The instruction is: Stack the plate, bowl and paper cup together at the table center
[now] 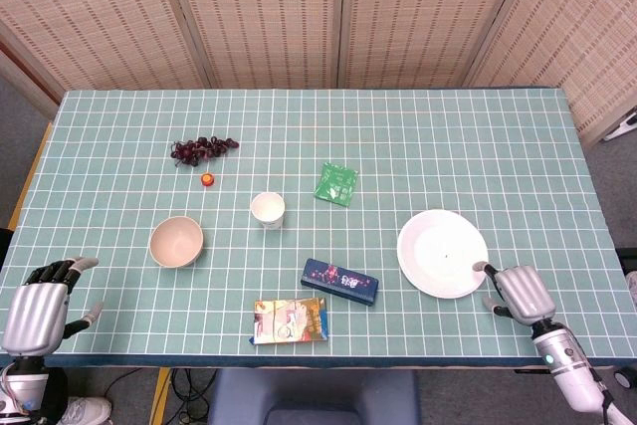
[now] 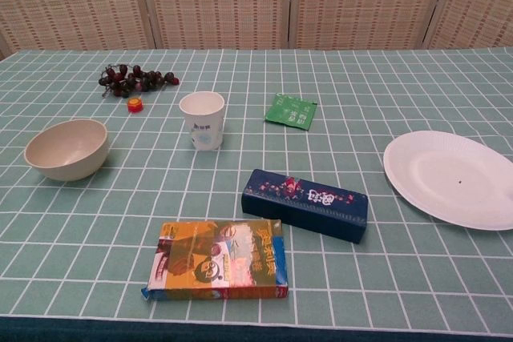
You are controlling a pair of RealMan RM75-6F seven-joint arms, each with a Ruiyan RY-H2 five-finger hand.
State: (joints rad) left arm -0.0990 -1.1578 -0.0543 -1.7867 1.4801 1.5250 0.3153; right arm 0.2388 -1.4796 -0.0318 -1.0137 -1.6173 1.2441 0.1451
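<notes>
A white plate (image 1: pixel 443 253) lies at the table's right, a beige bowl (image 1: pixel 176 242) at the left, a paper cup (image 1: pixel 267 210) upright between them. The right hand (image 1: pixel 518 293), fingers spread and empty, sits just beside the plate's near edge. The left hand (image 1: pixel 38 310) hovers open above the near left corner.

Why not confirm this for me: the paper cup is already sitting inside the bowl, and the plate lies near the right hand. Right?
Not quite. In the head view the paper cup stands on the table apart from the bowl, not inside it. The plate does lie near the right hand.
</notes>
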